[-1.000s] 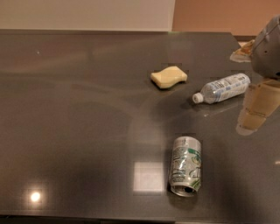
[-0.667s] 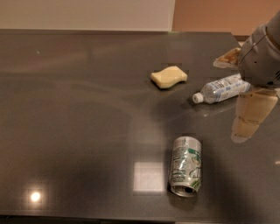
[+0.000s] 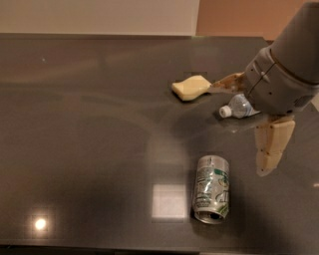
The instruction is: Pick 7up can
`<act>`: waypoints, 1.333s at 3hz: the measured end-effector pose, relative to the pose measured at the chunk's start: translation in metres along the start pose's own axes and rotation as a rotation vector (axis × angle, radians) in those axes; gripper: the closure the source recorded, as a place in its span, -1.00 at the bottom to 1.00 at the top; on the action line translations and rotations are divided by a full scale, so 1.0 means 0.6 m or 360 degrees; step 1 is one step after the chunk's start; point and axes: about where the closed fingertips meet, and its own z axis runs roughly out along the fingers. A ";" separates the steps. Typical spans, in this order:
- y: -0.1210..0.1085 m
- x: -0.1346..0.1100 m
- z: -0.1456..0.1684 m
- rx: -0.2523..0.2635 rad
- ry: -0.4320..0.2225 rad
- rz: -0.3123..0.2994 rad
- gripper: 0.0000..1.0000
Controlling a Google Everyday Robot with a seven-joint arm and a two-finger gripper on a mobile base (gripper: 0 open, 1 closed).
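The 7up can (image 3: 211, 188) is silver with green and white markings. It lies on its side on the dark table (image 3: 89, 124), front right of centre, with its dark opening facing the front edge. My gripper (image 3: 238, 130) hangs above the table behind and to the right of the can, apart from it. It is open and empty: one tan finger (image 3: 271, 147) points down just right of the can, and the other finger (image 3: 227, 83) reaches left towards the back.
A clear plastic bottle with a white cap (image 3: 238, 107) lies behind the can, mostly hidden under my wrist. A yellow sponge (image 3: 191, 87) lies further back. The table's back edge meets a pale wall (image 3: 99, 15).
My arm has moved left and nearer over the table, now covering most of the bottle. The lower finger has come closer to the can. The can, the sponge and the bottle have not moved.
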 end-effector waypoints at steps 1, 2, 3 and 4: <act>0.008 -0.020 0.031 -0.0114 -0.0012 -0.0277 -1.00; 0.016 -0.029 0.060 -0.0193 0.0011 -0.0523 -1.00; 0.033 -0.032 0.081 -0.0258 0.0047 -0.0739 -1.00; 0.052 -0.033 0.096 -0.0282 0.0096 -0.0913 -1.00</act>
